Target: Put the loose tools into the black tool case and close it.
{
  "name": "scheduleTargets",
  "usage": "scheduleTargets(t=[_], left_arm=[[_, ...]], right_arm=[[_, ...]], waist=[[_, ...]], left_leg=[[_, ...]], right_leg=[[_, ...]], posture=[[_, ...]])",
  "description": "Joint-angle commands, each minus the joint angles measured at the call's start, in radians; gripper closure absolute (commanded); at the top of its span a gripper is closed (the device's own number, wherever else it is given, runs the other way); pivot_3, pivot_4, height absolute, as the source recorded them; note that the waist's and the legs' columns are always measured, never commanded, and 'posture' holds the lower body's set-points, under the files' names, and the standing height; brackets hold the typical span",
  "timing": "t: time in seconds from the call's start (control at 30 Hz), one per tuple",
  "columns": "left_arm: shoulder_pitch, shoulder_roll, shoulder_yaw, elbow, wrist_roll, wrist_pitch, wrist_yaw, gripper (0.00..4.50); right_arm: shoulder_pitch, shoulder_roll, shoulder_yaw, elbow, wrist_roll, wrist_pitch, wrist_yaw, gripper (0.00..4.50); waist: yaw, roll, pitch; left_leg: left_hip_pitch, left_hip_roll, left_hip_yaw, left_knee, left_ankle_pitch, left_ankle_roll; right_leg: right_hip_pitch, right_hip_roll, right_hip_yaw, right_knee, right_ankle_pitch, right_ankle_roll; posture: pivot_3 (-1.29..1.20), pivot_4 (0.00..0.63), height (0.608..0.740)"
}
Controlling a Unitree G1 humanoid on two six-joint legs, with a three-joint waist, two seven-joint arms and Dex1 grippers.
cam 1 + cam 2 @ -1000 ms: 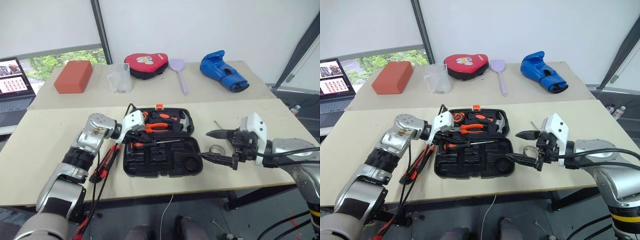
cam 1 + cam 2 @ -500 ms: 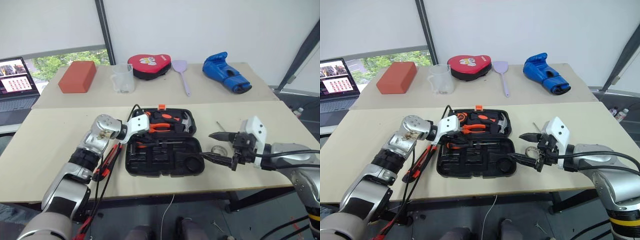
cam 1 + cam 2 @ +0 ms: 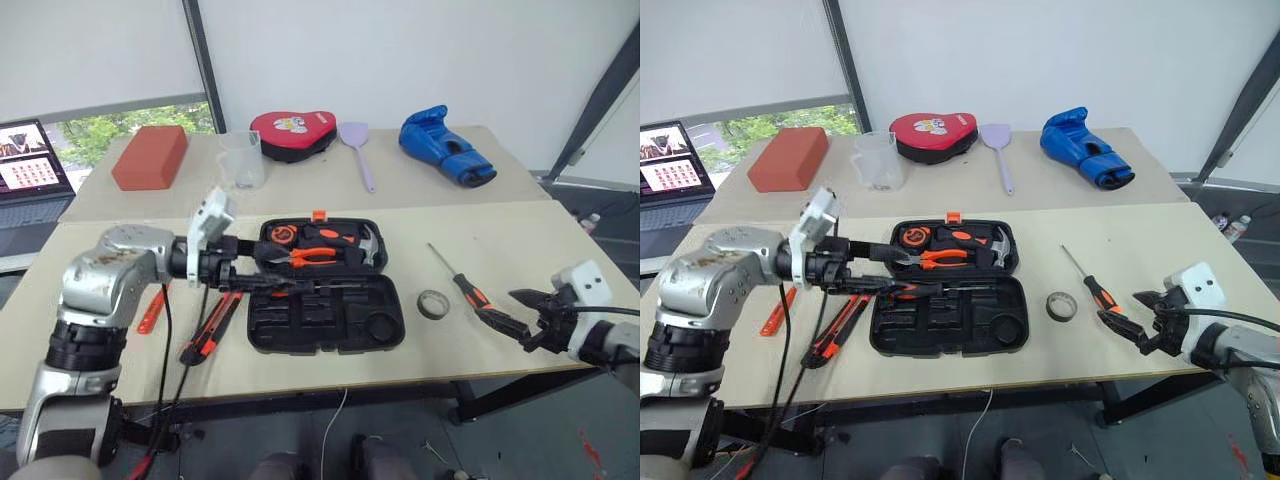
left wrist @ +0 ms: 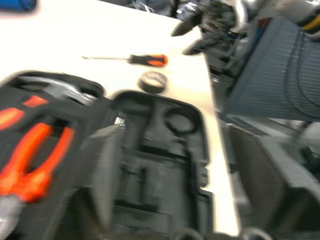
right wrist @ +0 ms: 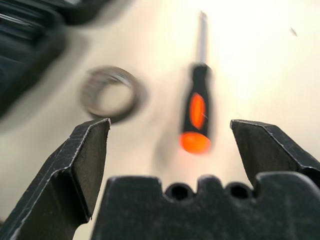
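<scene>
I'm at a pale beige table (image 3: 120, 330) with a second table pushed against its far edge, white walls beyond and a window at far left beside a laptop (image 3: 30, 160). On the far table sit a red block (image 3: 150, 156), a clear measuring cup (image 3: 241, 158), a red padded mitt (image 3: 292, 135), a lilac spatula (image 3: 358, 148) and a blue boxing glove (image 3: 445, 146).

The black tool case (image 3: 322, 285) lies open in front of me, hammer and pliers seated in its far half. My left gripper (image 3: 262, 271) hangs over the case's left edge, fingers spread and empty. My right gripper (image 3: 520, 320) is near the table's front right corner, fingers wide apart and empty, pointing towards a black-and-orange screwdriver (image 3: 468, 290). The tape roll (image 3: 432, 304) lies between that screwdriver and the case.

Left of the case, the utility knife (image 3: 208, 332) is partly crossed by my arm's cables, and the slim orange tester (image 3: 151, 309) is half hidden behind my forearm. My left wrist view is smeared; slot contents there are hard to make out
</scene>
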Motion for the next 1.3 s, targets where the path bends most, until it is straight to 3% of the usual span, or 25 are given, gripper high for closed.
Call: scheduleTargets(t=[0.03, 0.27, 0.43, 0.6, 0.67, 0.77, 0.87, 1.0, 1.1, 1.3], left_arm=[[0.003, 0.023, -0.026, -0.038, 0.022, -0.059, 0.001, 0.03], [-0.011, 0.038, -0.055, -0.019, 0.028, -0.083, -0.010, 0.03], [-0.004, 0.056, -0.061, -0.007, 0.032, -0.104, -0.015, 0.00], [0.017, 0.087, -0.050, 0.015, 0.037, -0.129, -0.022, 0.00], [0.032, 0.108, -0.038, 0.018, 0.035, -0.132, -0.024, 0.00], [0.062, 0.144, -0.020, 0.012, 0.034, -0.138, -0.027, 0.00], [0.111, 0.196, -0.009, -0.001, 0.038, -0.153, -0.052, 0.00], [0.158, 0.232, -0.004, -0.014, 0.043, -0.183, -0.058, 0.00], [0.158, 0.225, -0.004, -0.020, 0.039, -0.185, -0.044, 0.00], [0.161, 0.216, -0.001, -0.026, 0.035, -0.189, -0.021, 0.00]], right_arm=[[-0.075, 0.030, 0.049, 0.067, -0.052, -0.065, -0.024, 0.00], [-0.220, 0.113, 0.136, 0.314, -0.155, -0.176, -0.065, 0.00], [-0.237, 0.132, 0.138, 0.365, -0.168, -0.220, -0.051, 1.33], [-0.258, 0.137, 0.106, 0.374, -0.143, -0.230, -0.042, 3.19], [-0.299, 0.143, 0.086, 0.365, -0.113, -0.214, -0.041, 3.51], [-0.390, 0.144, 0.092, 0.302, -0.059, -0.189, 0.014, 3.50], [-0.481, 0.118, 0.219, 0.143, 0.016, -0.146, 0.222, 3.50], [-0.587, 0.100, 0.474, 0.086, -0.104, -0.246, 0.433, 3.50], [-0.641, 0.111, 0.578, 0.139, -0.200, -0.357, 0.493, 3.50], [-0.697, 0.143, 0.665, 0.279, -0.331, -0.517, 0.524, 3.50]], waist=[[0.000, 0.000, 0.000], [-0.001, 0.000, 0.000], [-0.002, 0.000, 0.000], [-0.004, 0.000, 0.000], [-0.005, 0.001, 0.000], [-0.014, 0.002, 0.001], [-0.028, 0.003, 0.001], [-0.030, 0.002, 0.001], [-0.007, 0.001, 0.001], [-0.002, 0.001, 0.001]], left_leg=[[0.000, 0.000, 0.000, 0.000, 0.000, 0.000], [0.000, 0.000, 0.001, -0.001, 0.003, 0.005], [-0.001, 0.000, 0.001, -0.002, 0.004, 0.006], [-0.001, 0.000, 0.001, -0.002, 0.003, 0.005], [-0.001, 0.000, 0.001, -0.002, 0.003, 0.005], [-0.002, 0.000, 0.002, -0.002, 0.004, 0.005], [-0.003, 0.001, 0.004, -0.002, 0.004, 0.006], [-0.003, 0.004, 0.005, -0.004, 0.004, 0.006], [-0.004, 0.002, 0.004, -0.003, 0.003, 0.007], [-0.007, -0.002, 0.005, -0.001, 0.002, 0.008]], right_leg=[[0.000, 0.000, 0.001, 0.000, 0.000, 0.000], [-0.001, 0.001, 0.002, 0.000, 0.000, -0.001], [-0.003, 0.001, 0.001, -0.001, 0.000, -0.001], [-0.003, 0.001, 0.002, 0.000, 0.000, -0.001], [-0.003, 0.001, 0.002, 0.000, 0.000, -0.001], [-0.005, 0.001, 0.003, 0.000, 0.000, -0.001], [-0.008, 0.002, 0.004, 0.001, 0.000, -0.001], [-0.010, 0.005, 0.005, 0.001, -0.001, -0.003], [-0.010, 0.003, 0.003, 0.000, -0.001, -0.003], [-0.011, 0.000, -0.001, -0.001, 0.002, 0.002]], posture=[[0.00, 0.150, 0.740], [0.00, 0.150, 0.740], [0.00, 0.150, 0.740], [0.00, 0.150, 0.740], [0.00, 0.150, 0.740], [0.00, 0.150, 0.740], [0.00, 0.150, 0.740], [0.00, 0.150, 0.740], [0.00, 0.150, 0.740], [0.00, 0.150, 0.740]])
